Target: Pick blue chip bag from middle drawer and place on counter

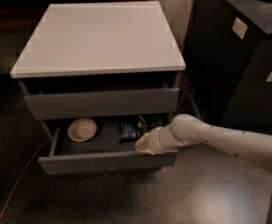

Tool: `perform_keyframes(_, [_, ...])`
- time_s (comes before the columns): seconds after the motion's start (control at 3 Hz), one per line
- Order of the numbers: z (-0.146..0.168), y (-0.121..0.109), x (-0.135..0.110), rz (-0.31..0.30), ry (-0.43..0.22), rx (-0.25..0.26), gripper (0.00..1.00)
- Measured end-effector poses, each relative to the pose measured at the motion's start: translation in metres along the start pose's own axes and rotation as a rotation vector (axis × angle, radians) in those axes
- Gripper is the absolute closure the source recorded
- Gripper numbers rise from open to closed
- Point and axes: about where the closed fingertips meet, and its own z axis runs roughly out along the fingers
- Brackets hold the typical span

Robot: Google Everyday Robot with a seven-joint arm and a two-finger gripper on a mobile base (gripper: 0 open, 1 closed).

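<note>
The middle drawer [106, 163] is pulled open below the top drawer [103, 103]. The blue chip bag [127, 130] lies on the drawer's grey floor, right of centre, dark blue and crinkled with white print. My white arm reaches in from the right. My gripper [143, 144] is at the drawer's front right, just above the front edge and right next to the bag's near right corner. It holds nothing that I can see. The counter [100, 36], the pale top slab of the cabinet, is bare.
A round off-white bowl [82, 129] sits in the left part of the open drawer. A black box [240, 55] with a round hole on top stands right of the cabinet. Orange cables run on the floor at left [18, 183] and behind the cabinet [186, 85].
</note>
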Motion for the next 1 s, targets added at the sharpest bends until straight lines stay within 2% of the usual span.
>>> perform_keyframes(0.33, [0.018, -0.021, 0.007, 0.008, 0.020, 0.013, 1.00])
perform_keyframes(1.0, [0.054, -0.048, 0.023, 0.010, 0.080, 0.021, 1.00])
